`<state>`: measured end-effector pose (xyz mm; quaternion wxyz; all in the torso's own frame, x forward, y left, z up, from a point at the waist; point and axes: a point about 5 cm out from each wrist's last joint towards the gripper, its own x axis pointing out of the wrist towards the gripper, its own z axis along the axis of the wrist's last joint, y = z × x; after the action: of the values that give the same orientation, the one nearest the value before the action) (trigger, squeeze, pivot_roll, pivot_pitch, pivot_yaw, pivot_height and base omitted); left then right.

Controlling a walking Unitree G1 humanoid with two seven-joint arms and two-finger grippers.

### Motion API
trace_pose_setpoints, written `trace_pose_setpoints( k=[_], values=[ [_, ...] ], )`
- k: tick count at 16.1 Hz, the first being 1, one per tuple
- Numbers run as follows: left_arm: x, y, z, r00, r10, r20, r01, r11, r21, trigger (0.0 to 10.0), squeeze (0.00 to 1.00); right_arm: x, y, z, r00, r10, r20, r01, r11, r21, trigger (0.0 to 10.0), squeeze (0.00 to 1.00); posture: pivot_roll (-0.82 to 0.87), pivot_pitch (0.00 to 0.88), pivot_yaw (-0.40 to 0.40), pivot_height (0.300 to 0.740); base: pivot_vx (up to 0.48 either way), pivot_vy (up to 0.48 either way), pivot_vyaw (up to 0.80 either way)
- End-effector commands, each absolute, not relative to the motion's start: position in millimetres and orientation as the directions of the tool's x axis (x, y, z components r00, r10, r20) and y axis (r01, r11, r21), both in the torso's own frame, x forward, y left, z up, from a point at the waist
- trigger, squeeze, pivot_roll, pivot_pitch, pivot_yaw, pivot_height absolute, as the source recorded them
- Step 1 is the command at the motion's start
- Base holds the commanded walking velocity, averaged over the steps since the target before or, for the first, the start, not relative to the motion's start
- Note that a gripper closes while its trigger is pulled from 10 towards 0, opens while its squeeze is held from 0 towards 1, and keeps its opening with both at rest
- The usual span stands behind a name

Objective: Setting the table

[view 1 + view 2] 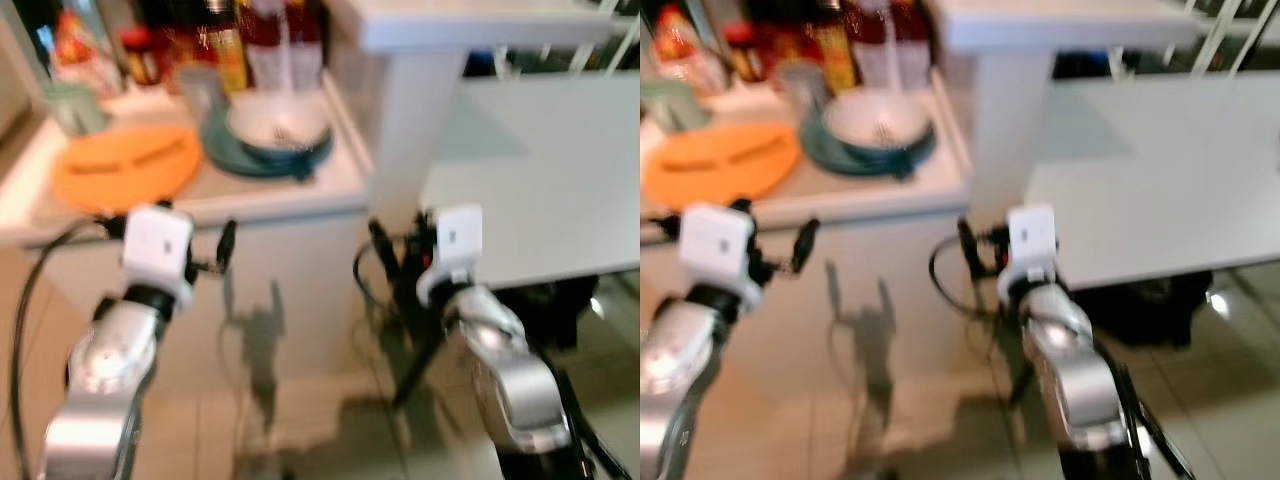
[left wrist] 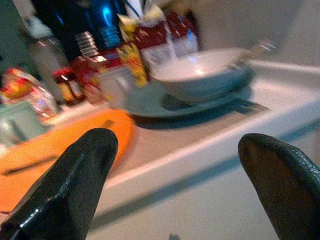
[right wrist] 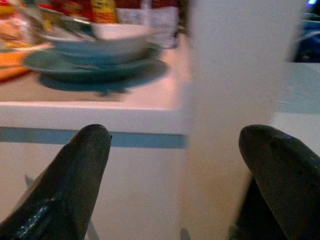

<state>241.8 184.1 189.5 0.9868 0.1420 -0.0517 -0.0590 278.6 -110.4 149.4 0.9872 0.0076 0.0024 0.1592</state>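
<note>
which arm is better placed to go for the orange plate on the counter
Left, probably. The orange plate lies at the counter's left end, straight ahead of the left gripper, whose jaws stand open. The right gripper, also open, faces the white post, with the bowl off to the left.

White ceramic bowl sits upright, stacked on a round teal plate, on the white counter near its right edge. A utensil rests inside the bowl; too blurred to tell which. Flat round orange plate lies just left of the teal one, with a thin dark utensil lying across it.
</note>
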Motion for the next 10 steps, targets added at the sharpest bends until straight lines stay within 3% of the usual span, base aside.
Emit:
trace_pose_setpoints(
  k=[1,10],
  values=[
    [241.5,189.7,196.7,0.986,-0.123,0.108,0.085,0.949,0.302,10.0,0.00,277.3,-102.9,159.7,0.936,0.348,0.049,-0.350,0.936,0.049,10.0,0.00,0.16,0.000,-0.020,0.740,0.000,0.480,0.00],
    [252.6,187.8,195.7,0.989,-0.115,0.089,0.082,0.948,0.307,10.0,0.00,285.6,-116.2,170.0,0.965,0.253,0.072,-0.261,0.956,0.137,10.0,0.00,0.15,0.000,-0.008,0.740,0.000,0.480,0.00]
  ],
)
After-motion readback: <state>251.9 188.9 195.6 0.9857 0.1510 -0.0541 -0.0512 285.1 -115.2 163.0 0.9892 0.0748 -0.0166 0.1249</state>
